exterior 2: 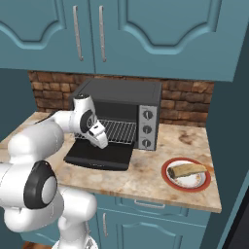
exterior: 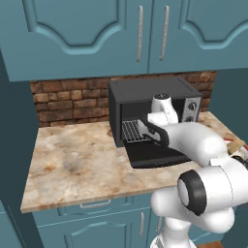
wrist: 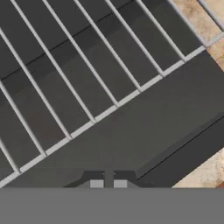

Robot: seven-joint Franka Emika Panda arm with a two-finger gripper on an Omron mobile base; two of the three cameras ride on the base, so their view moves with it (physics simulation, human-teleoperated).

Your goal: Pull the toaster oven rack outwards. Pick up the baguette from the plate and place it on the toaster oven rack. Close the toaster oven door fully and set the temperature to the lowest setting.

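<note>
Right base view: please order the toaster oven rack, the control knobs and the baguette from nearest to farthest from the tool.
1. toaster oven rack, directly beside the tool, over the open toaster oven door.
2. control knobs, further right on the oven's silver panel.
3. baguette, far right on the plate.

Toaster oven rack (wrist: 83,92) thin shiny metal wire; toaster oven door (exterior 2: 99,156) matt black; counter (exterior: 77,162) mottled stone.
</note>
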